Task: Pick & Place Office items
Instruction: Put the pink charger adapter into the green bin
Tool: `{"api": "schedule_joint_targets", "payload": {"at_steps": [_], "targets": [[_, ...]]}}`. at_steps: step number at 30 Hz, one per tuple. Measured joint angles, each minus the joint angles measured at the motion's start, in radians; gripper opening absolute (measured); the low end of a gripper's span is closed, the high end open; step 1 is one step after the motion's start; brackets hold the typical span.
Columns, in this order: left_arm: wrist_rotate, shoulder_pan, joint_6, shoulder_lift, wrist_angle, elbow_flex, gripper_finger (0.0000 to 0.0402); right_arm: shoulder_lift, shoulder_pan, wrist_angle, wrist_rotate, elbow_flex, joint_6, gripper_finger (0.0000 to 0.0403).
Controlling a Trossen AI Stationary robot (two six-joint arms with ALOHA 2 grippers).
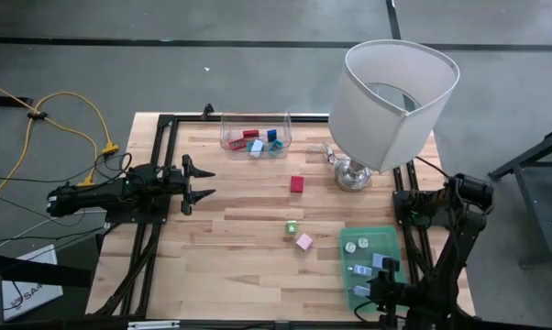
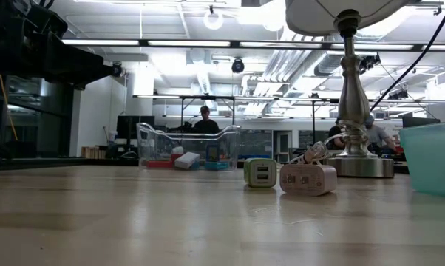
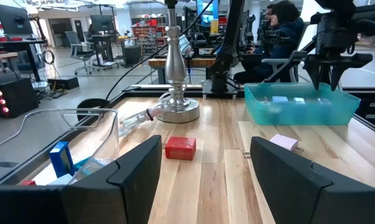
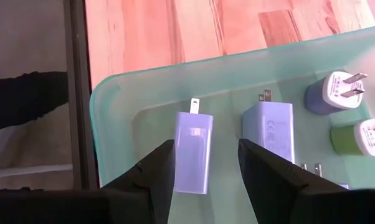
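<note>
The office items are small coloured charger plugs and blocks. A red block (image 1: pixel 297 184), a green plug (image 1: pixel 292 226) and a pink plug (image 1: pixel 304 241) lie flat on the wooden table. Several more lie in the teal tray (image 1: pixel 347 240) and in the clear bin (image 1: pixel 255 137). My right gripper (image 1: pixel 363 291) hangs open over the tray's near end. Its fingers (image 4: pixel 155 177) stand on either side of a light purple plug (image 4: pixel 192 155) that lies flat on the tray floor. My left gripper (image 1: pixel 203 181) is open at the table's left side and points toward the red block (image 3: pixel 180 148).
A big white lamp (image 1: pixel 392 96) stands on its metal base (image 1: pixel 352 174) at the table's far right, next to the tray. Black frame rails (image 1: pixel 157 183) run along the table's edges. Bare wood lies between the left gripper and the red block. People sit in the room behind.
</note>
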Motion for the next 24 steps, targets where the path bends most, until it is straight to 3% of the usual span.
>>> {"api": "schedule_joint_targets", "payload": {"at_steps": [5, 16, 24], "targets": [[0.0, 0.0, 0.0, 0.0, 0.0, 0.0, 0.0237, 0.0, -0.045, 0.002, -0.001, 0.0, -0.038, 0.0162], [0.0, 0.0, 0.0, 0.0, 0.0, 0.0, 0.0237, -0.045, -0.224, 0.095, -0.008, 0.0, -0.351, 0.0162], [0.0, 0.0, 0.0, 0.0, 0.0, 0.0, 0.0237, -0.057, -0.4, 0.168, -0.088, 0.0, -0.528, 0.0162]]}}
